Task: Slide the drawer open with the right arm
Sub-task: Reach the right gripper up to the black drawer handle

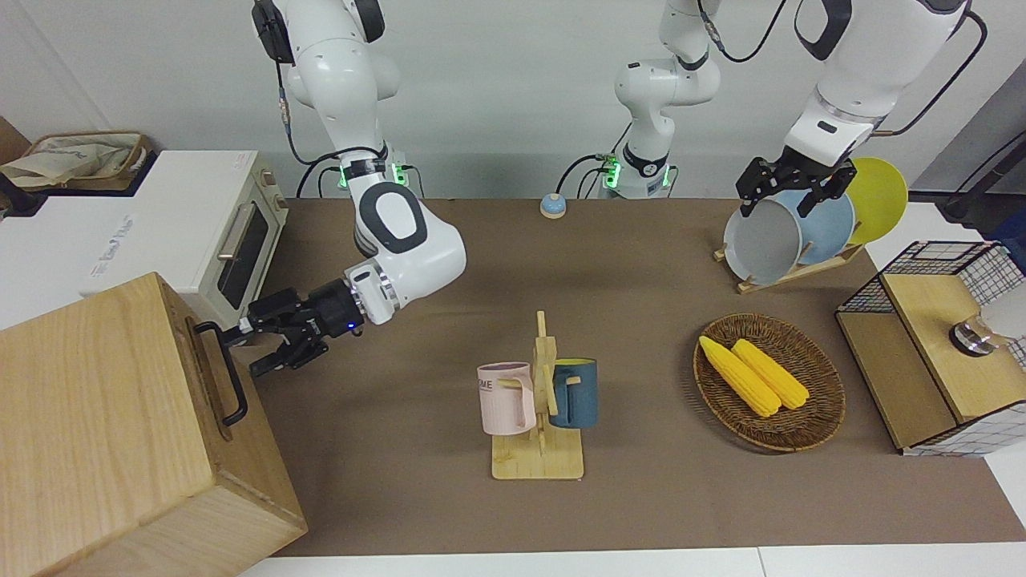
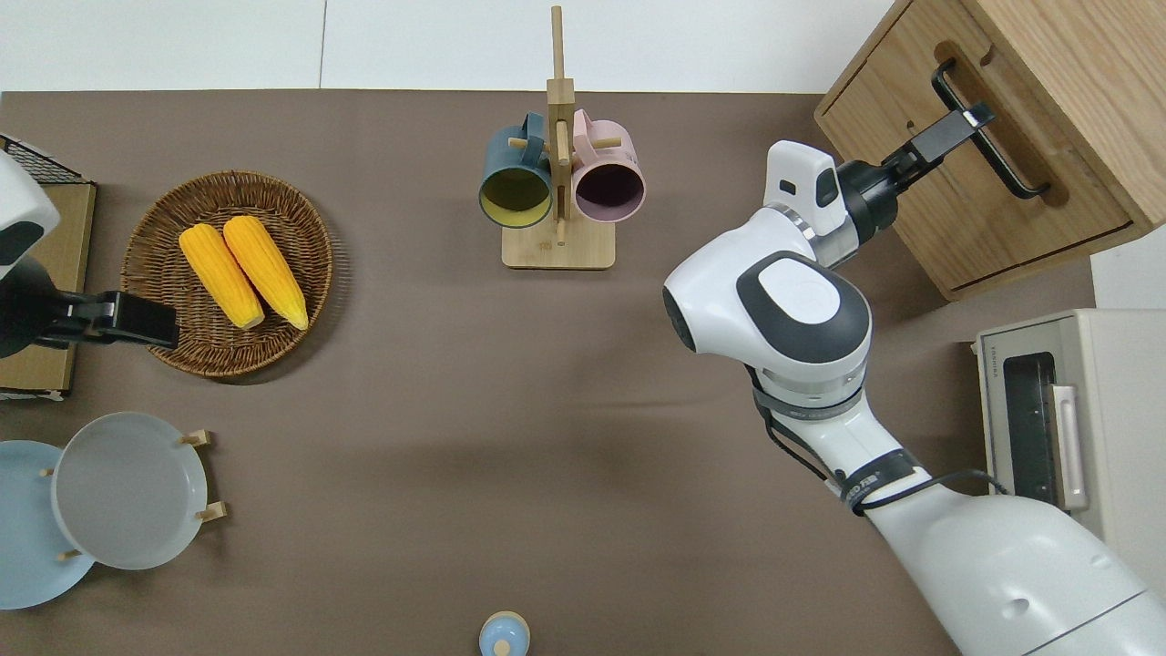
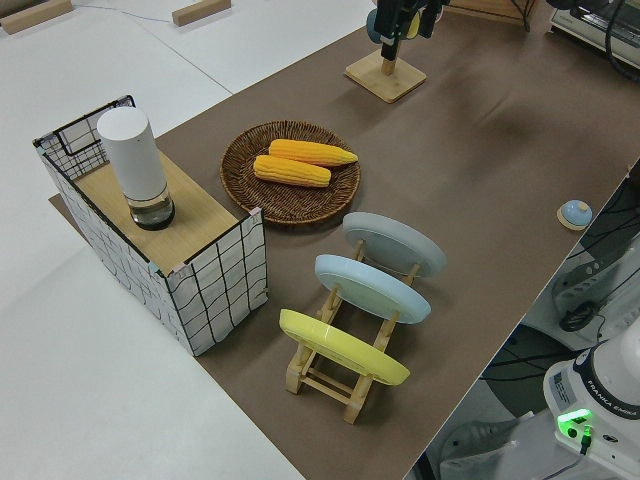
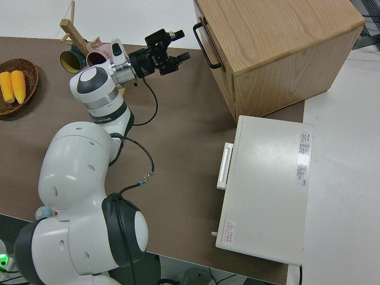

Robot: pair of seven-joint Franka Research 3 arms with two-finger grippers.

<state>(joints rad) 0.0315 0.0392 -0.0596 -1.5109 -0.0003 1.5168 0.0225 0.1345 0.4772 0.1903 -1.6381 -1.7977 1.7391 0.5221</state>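
Observation:
The drawer [image 2: 920, 191] is the light-wood front of the big wooden box [image 1: 96, 417] at the right arm's end of the table. It sits flush with the box. Its black bar handle [image 2: 997, 146] also shows in the front view [image 1: 231, 385] and in the right side view [image 4: 206, 41]. My right gripper [image 1: 245, 351] is open, its fingers spread and pointing at the handle. In the right side view, the gripper [image 4: 181, 46] stands a small gap short of the bar. Nothing is between its fingers. The left arm is parked.
A white toaster oven [image 1: 232, 240] stands beside the box, nearer the robots. A mug rack [image 1: 537, 401] with a pink and a blue mug is mid-table. A wicker basket [image 1: 809, 421] of corn, a plate rack [image 1: 789, 232] and a mesh cabinet [image 1: 922, 377] are at the left arm's end.

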